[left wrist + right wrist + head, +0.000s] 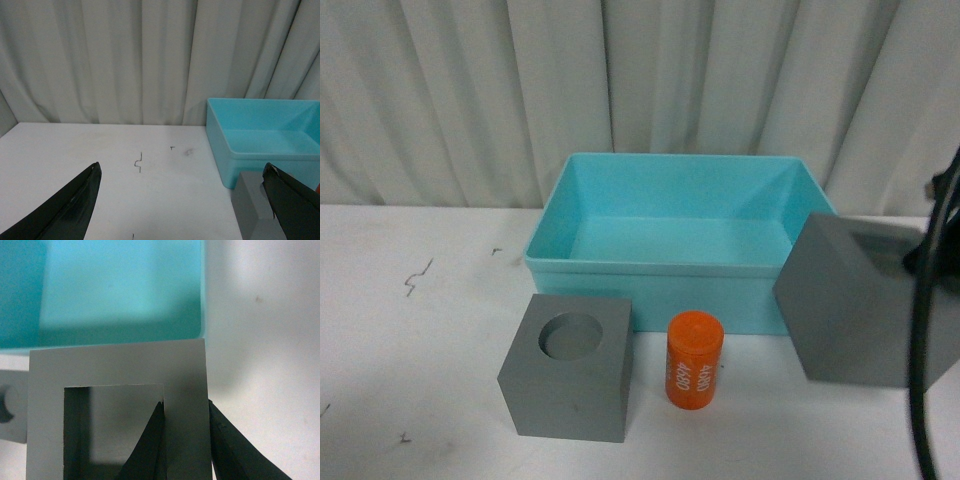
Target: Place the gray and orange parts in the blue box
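- The blue box (650, 295) stands in the middle, toward the back edge of the white table (420, 340).
- Near the front edge sits a gray cube (570, 372) with a round recess.
- An orange cylinder (694, 360) stands upright just beside it.
- The second gray cube (840, 310) is tilted at the box's front right corner.

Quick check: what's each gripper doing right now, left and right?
Left gripper: open, jaws wide apart, holding nothing.
Right gripper: closed on a wall of the gray cube with the square recess.

Near right corner of blue box (660, 295) hidden behind square-recess cube (845, 305); orange cylinder (694, 360) lettering too blurred to read.
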Controlling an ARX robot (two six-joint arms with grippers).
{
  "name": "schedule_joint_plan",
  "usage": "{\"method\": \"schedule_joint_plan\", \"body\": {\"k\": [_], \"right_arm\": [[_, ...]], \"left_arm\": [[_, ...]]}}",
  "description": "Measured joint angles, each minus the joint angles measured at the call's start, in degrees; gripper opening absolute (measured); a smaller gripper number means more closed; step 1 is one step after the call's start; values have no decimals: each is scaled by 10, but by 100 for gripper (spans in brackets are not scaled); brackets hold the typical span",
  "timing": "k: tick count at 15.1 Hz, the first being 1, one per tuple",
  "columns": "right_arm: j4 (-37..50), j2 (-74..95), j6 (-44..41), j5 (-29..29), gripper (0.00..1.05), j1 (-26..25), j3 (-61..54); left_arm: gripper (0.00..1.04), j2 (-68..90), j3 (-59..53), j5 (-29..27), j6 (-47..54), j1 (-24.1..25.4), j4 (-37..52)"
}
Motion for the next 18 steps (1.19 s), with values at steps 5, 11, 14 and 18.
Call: {"method": "schedule_joint_plan", "body": {"k": [5,11,14,18], "right_arm": [[-58,8,-34,12,19,-26,139],[-65,148,-33,31,19,-5,269],[-81,219,-23,34,19,18,351],[-90,278,-11,42,19,48,407]], "left_arm": [[98,0,0,0,0,0,0],[98,0,0,0,0,0,0],[98,0,0,0,0,0,0],[98,0,0,0,0,0,0]]}}
